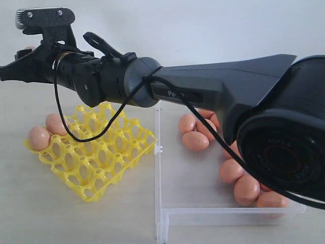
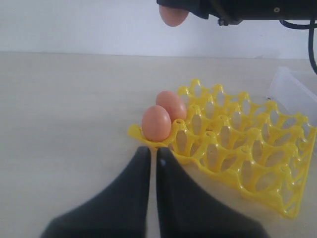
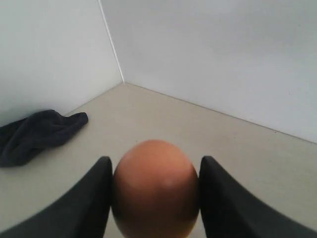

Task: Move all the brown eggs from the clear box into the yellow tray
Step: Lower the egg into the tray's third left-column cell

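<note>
Egg clamped in the right gripper, high beside the tray; left gripper pinched together, empty. Any slip now, it cracks.

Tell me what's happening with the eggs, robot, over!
Right tool shut on one brown egg, high near yellow tray. Left tool shut, empty, by tray corner. Two eggs seated, other eggs in clear box. Nothing blocking.

The right pincer clamps a brown egg; the left pincer is closed.
</note>
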